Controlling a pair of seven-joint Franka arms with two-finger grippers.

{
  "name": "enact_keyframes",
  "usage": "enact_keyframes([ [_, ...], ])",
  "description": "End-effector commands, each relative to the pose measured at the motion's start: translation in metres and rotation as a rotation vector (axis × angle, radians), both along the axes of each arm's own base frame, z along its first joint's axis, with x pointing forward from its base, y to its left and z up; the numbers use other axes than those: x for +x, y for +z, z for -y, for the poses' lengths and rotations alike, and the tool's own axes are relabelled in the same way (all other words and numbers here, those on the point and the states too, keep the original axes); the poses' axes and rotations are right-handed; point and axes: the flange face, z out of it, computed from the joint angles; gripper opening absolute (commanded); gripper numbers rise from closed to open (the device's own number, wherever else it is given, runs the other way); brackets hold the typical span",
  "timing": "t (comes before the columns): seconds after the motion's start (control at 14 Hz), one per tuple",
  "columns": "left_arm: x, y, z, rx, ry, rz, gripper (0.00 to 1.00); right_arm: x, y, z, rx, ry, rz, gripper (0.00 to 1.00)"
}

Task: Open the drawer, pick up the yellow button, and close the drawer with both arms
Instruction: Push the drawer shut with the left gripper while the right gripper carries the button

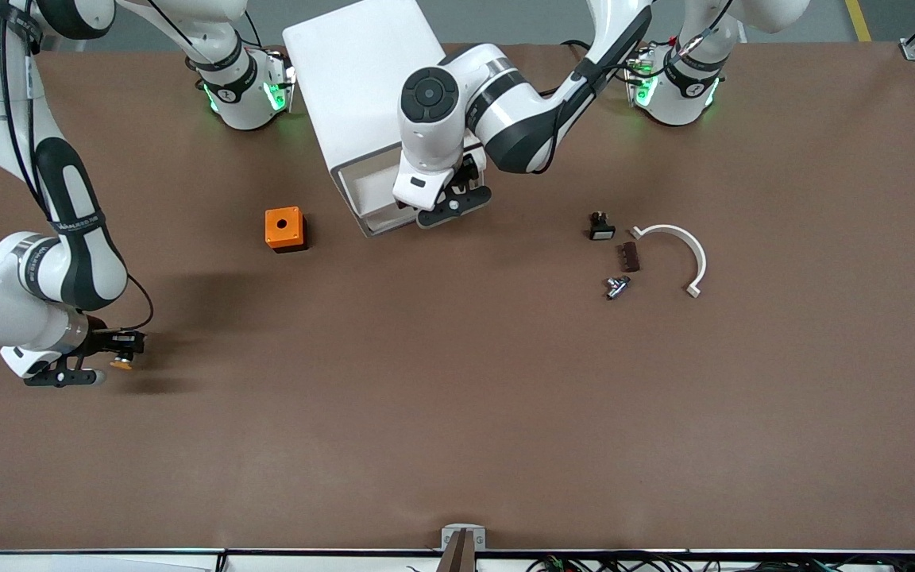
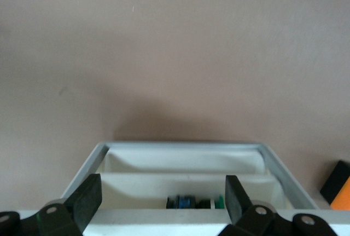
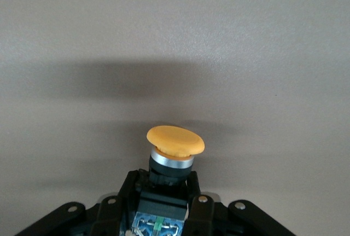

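Observation:
The white cabinet (image 1: 362,79) stands at the back of the table with its top drawer (image 1: 368,197) pulled out. My left gripper (image 1: 449,202) hangs over the drawer's front end, open. In the left wrist view its fingers (image 2: 87,200) stand wide apart over the drawer (image 2: 180,147), where a black-and-blue part (image 2: 188,202) lies. My right gripper (image 1: 130,347) is low over the table at the right arm's end, shut on the button (image 1: 121,364). In the right wrist view the orange-yellow cap (image 3: 175,140) sticks out past the fingers (image 3: 201,206), which clamp the black-and-blue body.
An orange cube with a round hole (image 1: 284,229) sits beside the cabinet toward the right arm's end. Toward the left arm's end lie a small black part with a white face (image 1: 600,228), a brown piece (image 1: 629,257), a metal part (image 1: 616,287) and a white curved strip (image 1: 676,254).

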Motion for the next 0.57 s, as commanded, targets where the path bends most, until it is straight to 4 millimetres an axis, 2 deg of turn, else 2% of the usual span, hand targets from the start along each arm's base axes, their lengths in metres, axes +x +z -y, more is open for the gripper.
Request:
enact_keyframes([
  [0.0, -0.014, 0.012, 0.006, -0.016, 0.002, -0.047, 0.99, -0.001, 0.000, 0.002, 0.000, -0.004, 0.007, 0.01],
  [0.22, -0.026, 0.013, 0.014, -0.037, 0.004, -0.090, 0.99, -0.002, -0.003, 0.002, 0.003, -0.007, 0.001, 0.05],
  [0.29, -0.028, 0.013, 0.015, -0.045, 0.009, -0.103, 0.99, -0.002, -0.004, 0.002, 0.004, -0.007, 0.000, 0.13],
  [0.36, -0.030, 0.013, 0.016, -0.053, 0.015, -0.120, 0.99, -0.002, -0.003, 0.002, 0.003, -0.007, 0.001, 0.36],
  [0.43, -0.031, 0.013, 0.017, -0.063, 0.024, -0.139, 0.99, -0.003, -0.008, 0.002, 0.004, -0.007, -0.005, 0.64],
  [0.5, -0.032, 0.012, 0.018, -0.073, 0.031, -0.157, 0.99, -0.002, -0.009, 0.002, 0.005, -0.008, -0.005, 1.00],
])
